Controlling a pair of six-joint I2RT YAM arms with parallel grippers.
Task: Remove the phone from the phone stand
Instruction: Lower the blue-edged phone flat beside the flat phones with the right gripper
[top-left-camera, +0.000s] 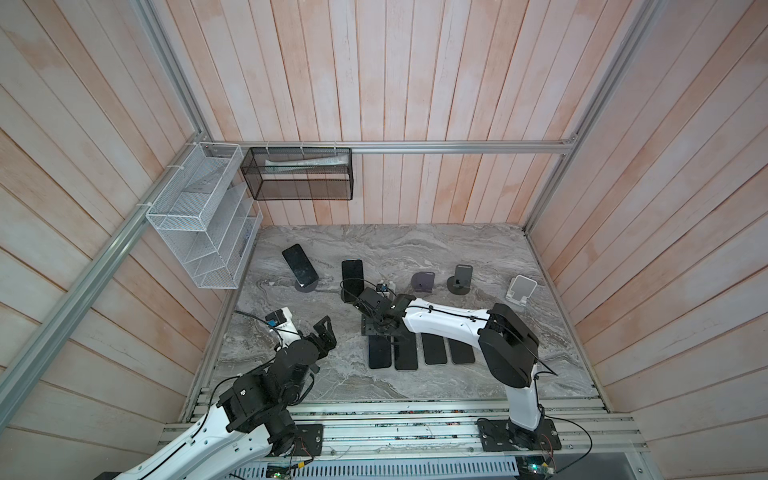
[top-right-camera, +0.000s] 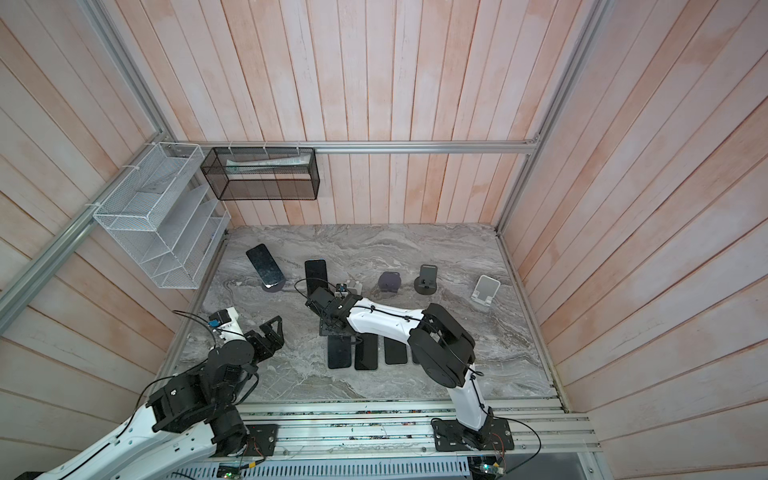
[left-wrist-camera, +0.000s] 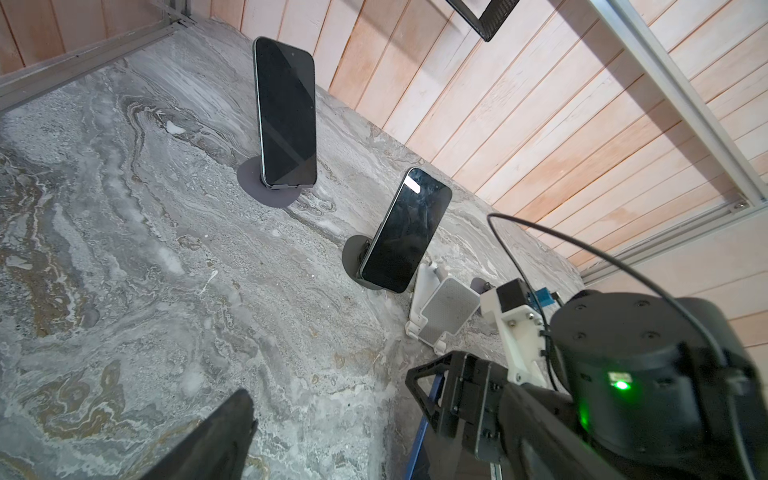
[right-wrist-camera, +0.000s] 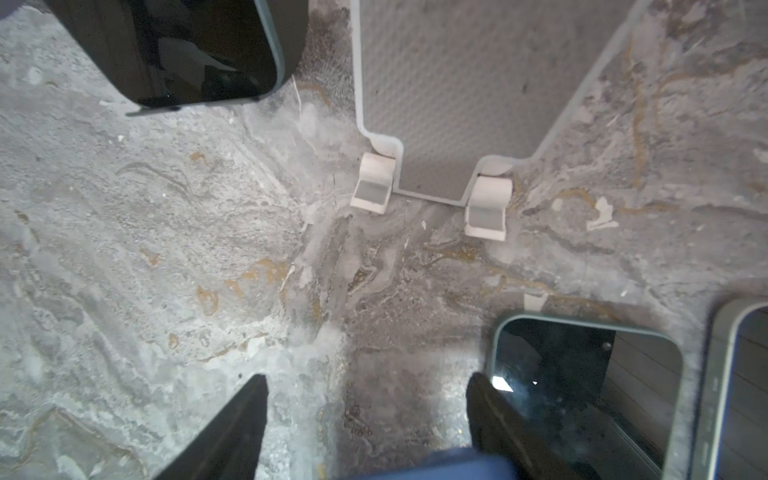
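Marble tabletop (top-left-camera: 540, 353), bare beneath spread right tool (right-wrist-camera: 366, 376), flat phone (right-wrist-camera: 582, 374) just beside

no readable text, label or number anywhere

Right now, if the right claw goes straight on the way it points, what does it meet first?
Probably the bare marble table, just short of the empty white stand; depth is unclear.
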